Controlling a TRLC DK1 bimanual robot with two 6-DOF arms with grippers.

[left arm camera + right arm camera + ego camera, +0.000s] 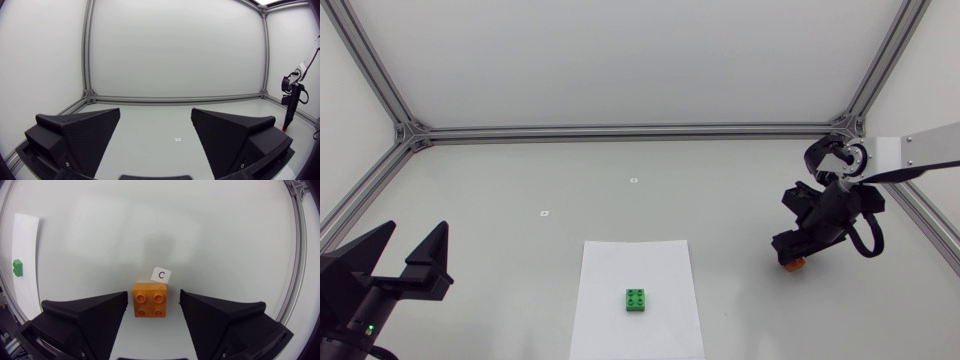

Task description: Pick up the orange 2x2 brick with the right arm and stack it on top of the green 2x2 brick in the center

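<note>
Right side of the table (520,180): the right gripper (794,250) hangs low over the orange 2x2 brick (796,264), its two wedge fingers spread and released, gripping nothing. The wrist view shows the brick sitting studs-up on the table surface directly between the fingers, with a sliver of bare table on each side, so neither finger appears to touch it. The gap looks narrower on one side than the other. A small white label card (161,274) lies just beyond the brick's far edge.

The brick is square, so it has no long axis to favour. Its side faces run roughly parallel to the inner faces of the fingers, which suggests the jaws need only close, with little or no turning of the wrist.

The green 2x2 brick (637,300) stands on a white paper sheet (610,270) at the centre of the table, well apart from the orange one, to its left and somewhat nearer. Any carry would run that way.

The right arm is plainly the nearer arm to the orange brick. The left gripper (412,240) sits at the near left corner, far from both bricks, its fingers wide apart and empty.

By this evidence the pick is at the point of closing, and the stacking is not yet begun.
</note>
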